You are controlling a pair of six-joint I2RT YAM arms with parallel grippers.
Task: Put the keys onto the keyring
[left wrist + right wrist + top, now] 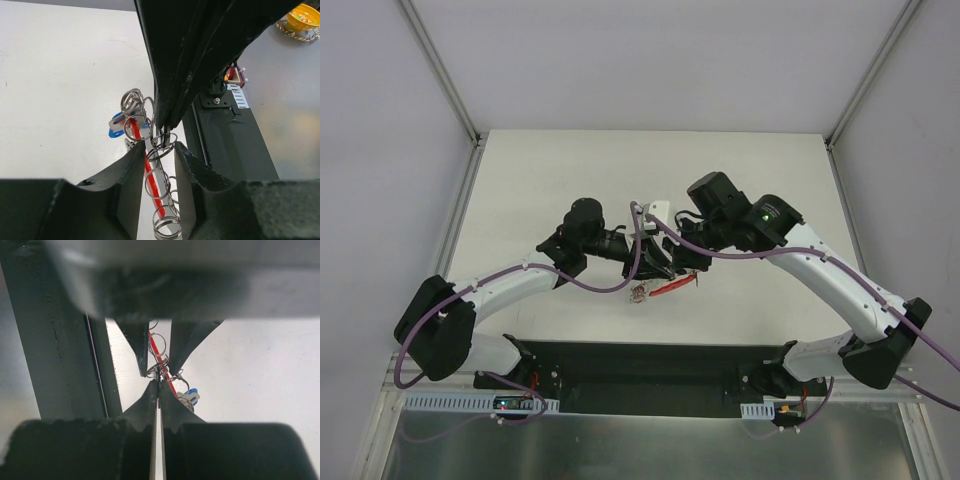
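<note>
**Right tool pinched shut on a ring, left tool not so clear**

The right tool [159, 383] has its fingers pressed together, and its own wrist camera shows the tips nipping one silver ring of the keyring [645, 291]. The left wrist camera shows the same pinch from the other side, with the dark tips coming down from above onto that ring.

The left tool [160, 147] is harder to call. Its fingers stand apart with the ring chain running up the gap between them. I can't tell whether they're squeezing a ring or just sitting either side of it.

Each view adds something different:
- **Top view:** only this one shows the whole pose. The left arm [510, 280] and right arm [830, 270] both bend inward and meet nose to nose over the middle of the white tabletop [570, 170]. The keyring hangs just below where they meet, with its red tag [672, 286] sticking out to the right. The keys are too small to make out from there.
- **Wrist views:** both show a blue-headed key [117, 126] up in the ring bunch beside the red tag.
- **Left wrist only:** a yellow thing [305, 17] sits on the grey surface off past the tabletop edge.
</note>
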